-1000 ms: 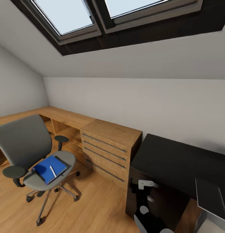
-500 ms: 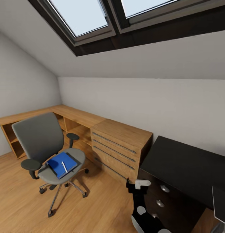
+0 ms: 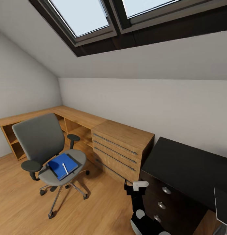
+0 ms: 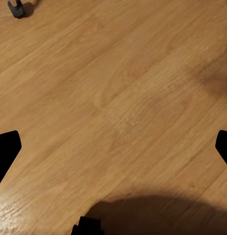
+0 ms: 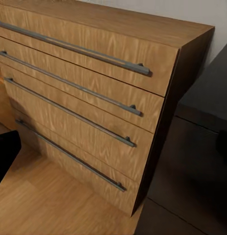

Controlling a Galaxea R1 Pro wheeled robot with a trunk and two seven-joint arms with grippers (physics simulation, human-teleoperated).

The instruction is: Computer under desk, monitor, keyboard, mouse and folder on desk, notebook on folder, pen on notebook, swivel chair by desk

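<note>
Swivel chair [image 3: 41, 147] ahead on your left.
Blue folder [image 3: 62, 165] and pen [image 3: 65, 168] lie on its seat; your left claw [image 4: 113, 152] is spread wide, right claw unclear.

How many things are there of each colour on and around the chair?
Grey: 1, the swivel chair
Blue: 1, the folder
White: 1, the pen
Wood-brown: 2, the drawer unit and the open shelf unit
Black: 1, the cabinet
Total: 6

A wooden drawer chest [image 3: 121, 148] stands beside a black cabinet [image 3: 182, 182].
</note>
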